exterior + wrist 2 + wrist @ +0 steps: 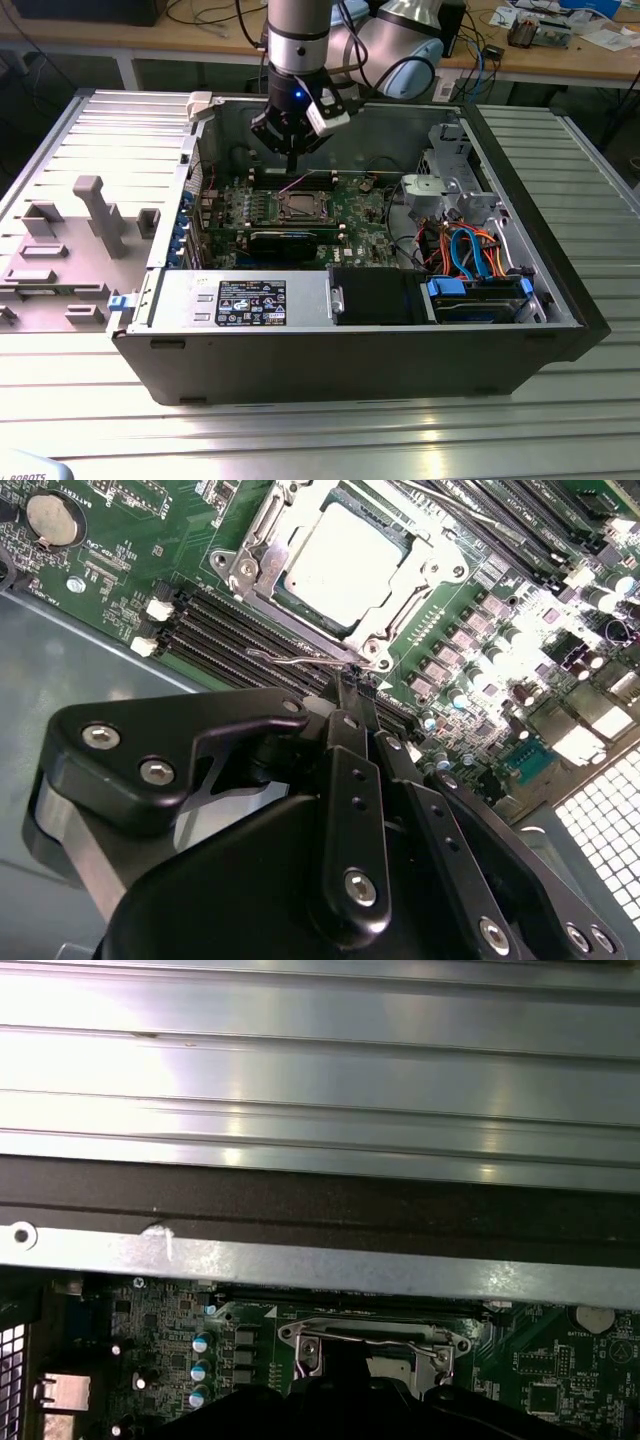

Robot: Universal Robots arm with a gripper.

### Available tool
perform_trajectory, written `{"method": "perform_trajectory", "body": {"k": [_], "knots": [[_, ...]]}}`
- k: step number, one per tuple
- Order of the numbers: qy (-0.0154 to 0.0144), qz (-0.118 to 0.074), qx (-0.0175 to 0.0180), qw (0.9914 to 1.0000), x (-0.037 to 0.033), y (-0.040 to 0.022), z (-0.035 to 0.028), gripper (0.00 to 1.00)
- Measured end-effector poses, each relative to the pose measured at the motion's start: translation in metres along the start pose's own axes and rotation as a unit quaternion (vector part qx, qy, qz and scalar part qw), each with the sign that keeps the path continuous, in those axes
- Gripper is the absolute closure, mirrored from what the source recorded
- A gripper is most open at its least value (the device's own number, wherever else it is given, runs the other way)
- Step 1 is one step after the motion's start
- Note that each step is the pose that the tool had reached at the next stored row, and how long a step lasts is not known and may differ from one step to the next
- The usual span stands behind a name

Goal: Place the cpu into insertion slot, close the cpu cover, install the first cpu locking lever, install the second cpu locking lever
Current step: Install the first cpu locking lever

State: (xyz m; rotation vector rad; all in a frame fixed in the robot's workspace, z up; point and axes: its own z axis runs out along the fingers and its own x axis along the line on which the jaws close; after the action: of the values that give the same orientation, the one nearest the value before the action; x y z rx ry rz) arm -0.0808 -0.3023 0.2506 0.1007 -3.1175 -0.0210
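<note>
The cpu (345,552), a silver-grey square, lies in the insertion slot (300,207) on the green board. The cpu cover (262,528) is folded down flat around it. A thin wire locking lever (285,658) juts out along the socket's edge, right at my fingertips. My gripper (347,687) is shut with nothing between its black fingers (352,780), the tips just beside that lever. In the exterior view my gripper (292,160) hangs over the board just behind the socket. The first wrist view has the socket (375,1345) below the case wall.
The open computer case (560,300) stands on a ribbed metal table. Long memory slots (230,620) run beside the socket. A black card (285,243), a power supply (240,300) and a drive bay with orange and blue cables (470,250) fill the case's front and right.
</note>
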Motion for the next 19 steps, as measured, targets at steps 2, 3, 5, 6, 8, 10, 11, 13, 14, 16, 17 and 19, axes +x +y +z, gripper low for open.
{"method": "perform_trajectory", "body": {"k": [2,3,5,6,8,10,11,13,14,16,17,19], "knots": [[0.0,0.0,-0.0001,1.0,0.0,0.0,0.0005,0.89],[0.0,0.0,-0.0001,1.0,0.0,0.0,0.0007,0.89],[0.0,0.0,0.0,1.0,0.0,0.0,0.0012,0.89],[0.0,0.0,0.0,1.0,0.0,0.0,0.0014,0.89],[0.0,0.0,0.0,1.0,0.0,0.0,0.0018,0.89],[-0.0001,0.0,-0.0001,1.0,-0.0001,0.0,0.0023,0.89],[-0.0001,0.0,-0.0001,1.0,-0.0001,0.0,0.0029,0.89],[0.0,0.0,-0.0001,1.0,-0.0001,0.0,0.004,0.89],[0.0,0.0,0.0,1.0,-0.0001,-0.0001,0.0049,0.89],[0.0,0.0,0.0,1.0,-0.0001,-0.0001,0.0067,0.89],[-0.0001,0.0,-0.0001,1.0,-0.0002,-0.0001,0.008,0.89],[0.0,0.0,0.0,1.0,-0.0002,0.0001,0.0118,0.89]]}}
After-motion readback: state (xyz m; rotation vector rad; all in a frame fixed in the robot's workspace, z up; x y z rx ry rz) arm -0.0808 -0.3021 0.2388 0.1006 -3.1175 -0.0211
